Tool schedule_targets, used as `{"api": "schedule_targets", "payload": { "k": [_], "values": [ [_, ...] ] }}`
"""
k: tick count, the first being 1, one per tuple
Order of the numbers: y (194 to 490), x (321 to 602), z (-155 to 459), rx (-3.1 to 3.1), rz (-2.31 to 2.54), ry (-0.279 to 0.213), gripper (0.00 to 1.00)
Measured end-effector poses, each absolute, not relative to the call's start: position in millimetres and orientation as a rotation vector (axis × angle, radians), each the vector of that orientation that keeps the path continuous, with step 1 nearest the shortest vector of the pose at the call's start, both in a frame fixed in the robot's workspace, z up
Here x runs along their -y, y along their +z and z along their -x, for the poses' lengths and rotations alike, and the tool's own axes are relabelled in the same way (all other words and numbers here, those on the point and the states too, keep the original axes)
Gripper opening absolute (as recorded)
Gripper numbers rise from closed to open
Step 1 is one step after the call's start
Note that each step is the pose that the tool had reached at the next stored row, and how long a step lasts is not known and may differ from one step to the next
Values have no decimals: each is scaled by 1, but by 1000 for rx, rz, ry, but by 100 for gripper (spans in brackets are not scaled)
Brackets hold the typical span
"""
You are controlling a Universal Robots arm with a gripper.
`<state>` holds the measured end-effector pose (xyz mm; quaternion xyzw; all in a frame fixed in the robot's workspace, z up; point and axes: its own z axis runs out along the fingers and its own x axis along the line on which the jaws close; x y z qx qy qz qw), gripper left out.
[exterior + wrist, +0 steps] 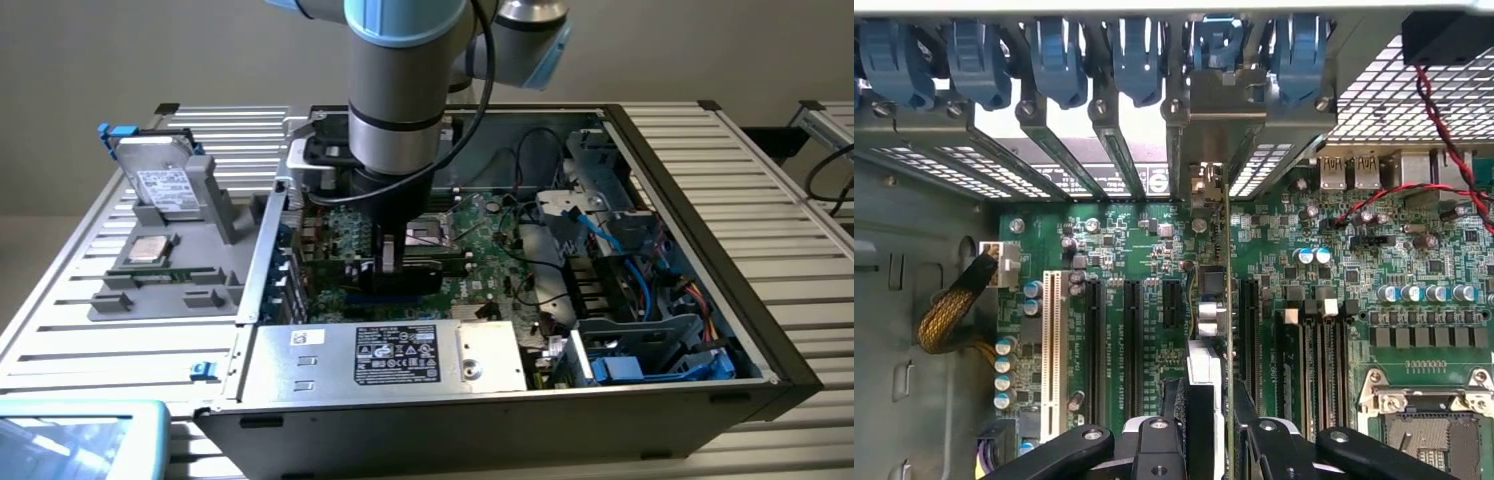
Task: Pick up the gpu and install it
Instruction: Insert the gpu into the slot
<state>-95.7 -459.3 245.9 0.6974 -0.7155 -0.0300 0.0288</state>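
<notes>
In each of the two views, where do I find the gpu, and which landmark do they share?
Exterior view: the gpu stands upright inside the computer case, toward its left side in that view.
Wrist view: the gpu is seen edge-on, upright over the green board.
Shared landmark: the processor socket.

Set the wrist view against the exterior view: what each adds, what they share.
Wrist view: the gpu edge-on, upright at the expansion slots, its bracket at the blue clips; a yellow braided cable. Exterior view: the arm inside the open case, the power supply, a hard drive on the grey fixture outside. Both: the gripper clamped on the gpu, the motherboard, the CPU socket.
</notes>
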Motion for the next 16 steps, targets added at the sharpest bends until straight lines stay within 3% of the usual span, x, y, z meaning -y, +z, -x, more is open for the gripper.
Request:
{"api": "schedule_targets", "payload": {
  "k": [16],
  "values": [
    [245,459,96,2207,-2151,-92,29]
  ]
}}
